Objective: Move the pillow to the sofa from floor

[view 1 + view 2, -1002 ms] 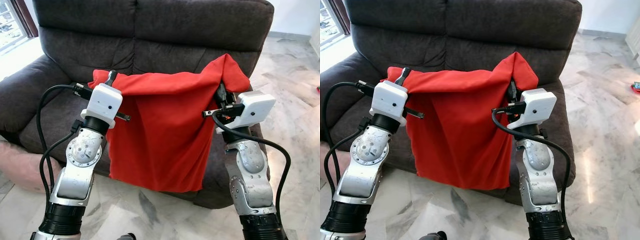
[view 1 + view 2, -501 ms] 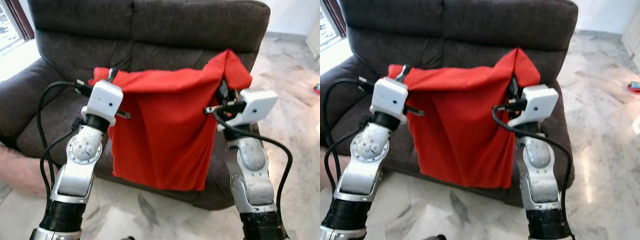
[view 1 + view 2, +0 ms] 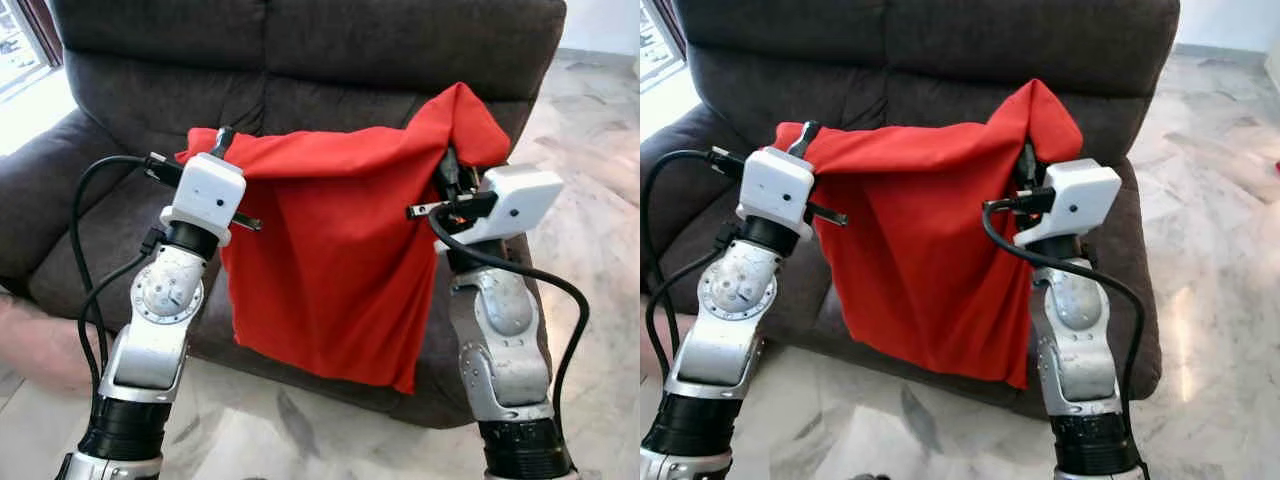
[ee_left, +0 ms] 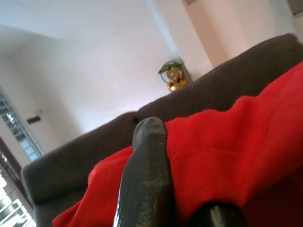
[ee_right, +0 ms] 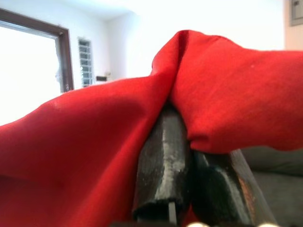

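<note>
A limp red pillow (image 3: 330, 260) hangs like a sheet between my two arms, in front of the dark grey sofa (image 3: 300, 60). My left gripper (image 3: 222, 143) is shut on its upper left corner, and the cloth folds over the black finger (image 4: 144, 179). On the other side my right gripper (image 3: 447, 172) is shut on the upper right corner, where the fabric bunches into a peak (image 5: 222, 90). The pillow's lower edge dangles over the front of the sofa seat (image 3: 120, 230).
The sofa's left armrest (image 3: 50, 190) and tall backrest bound the seat. Pale marble floor (image 3: 600, 200) lies to the right and below. A pinkish shape (image 3: 40, 340) shows at the lower left beside the sofa. A window (image 3: 20, 40) is at the upper left.
The view has shifted slightly closer to the sofa. Both grippers keep their hold, and the right corner of the pillow sits a little higher than before.
</note>
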{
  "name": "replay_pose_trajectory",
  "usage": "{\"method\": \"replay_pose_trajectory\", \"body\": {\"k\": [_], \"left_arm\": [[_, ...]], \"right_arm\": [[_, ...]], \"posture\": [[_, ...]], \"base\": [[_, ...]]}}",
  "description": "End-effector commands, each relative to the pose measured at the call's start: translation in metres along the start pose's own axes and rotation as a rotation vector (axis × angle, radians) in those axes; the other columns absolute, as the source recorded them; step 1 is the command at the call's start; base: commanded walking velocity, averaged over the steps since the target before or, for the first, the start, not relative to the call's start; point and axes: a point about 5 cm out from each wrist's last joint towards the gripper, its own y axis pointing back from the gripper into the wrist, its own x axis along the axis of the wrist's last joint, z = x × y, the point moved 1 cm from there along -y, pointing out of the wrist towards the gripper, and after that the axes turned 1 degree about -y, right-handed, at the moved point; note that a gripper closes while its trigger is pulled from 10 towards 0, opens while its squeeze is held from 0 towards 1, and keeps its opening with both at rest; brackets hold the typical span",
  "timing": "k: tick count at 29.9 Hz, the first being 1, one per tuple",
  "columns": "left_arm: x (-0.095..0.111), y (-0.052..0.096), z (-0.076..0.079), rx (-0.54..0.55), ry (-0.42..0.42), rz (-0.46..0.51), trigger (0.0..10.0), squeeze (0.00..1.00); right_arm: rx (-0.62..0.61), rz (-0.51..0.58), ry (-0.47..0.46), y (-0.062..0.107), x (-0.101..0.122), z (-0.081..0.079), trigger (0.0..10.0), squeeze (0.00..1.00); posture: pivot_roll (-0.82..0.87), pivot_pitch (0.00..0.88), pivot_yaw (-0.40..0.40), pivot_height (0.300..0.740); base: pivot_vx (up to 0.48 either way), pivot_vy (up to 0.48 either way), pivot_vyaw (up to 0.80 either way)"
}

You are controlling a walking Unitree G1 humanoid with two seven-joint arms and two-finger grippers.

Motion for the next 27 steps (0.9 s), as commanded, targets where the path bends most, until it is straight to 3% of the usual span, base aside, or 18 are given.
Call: {"method": "replay_pose_trajectory", "body": {"k": [1, 27], "left_arm": [[0.0278, -0.0087, -0.0040, 0.018, -0.001, 0.127, 10.0, 0.00], [0.0312, -0.0110, -0.0066, 0.023, -0.007, 0.141, 10.0, 0.00]], "right_arm": [[0.021, 0.104, 0.013, -0.0080, 0.0240, -0.0036, 10.0, 0.00], [0.023, 0.116, 0.003, -0.0102, 0.0282, -0.0044, 10.0, 0.00]], "posture": [[0.06, 0.065, 0.007, 0.740], [0.06, 0.067, 0.005, 0.740]], "base": [[0.304, 0.000, 0.00], [0.313, 0.000, 0.00]]}}
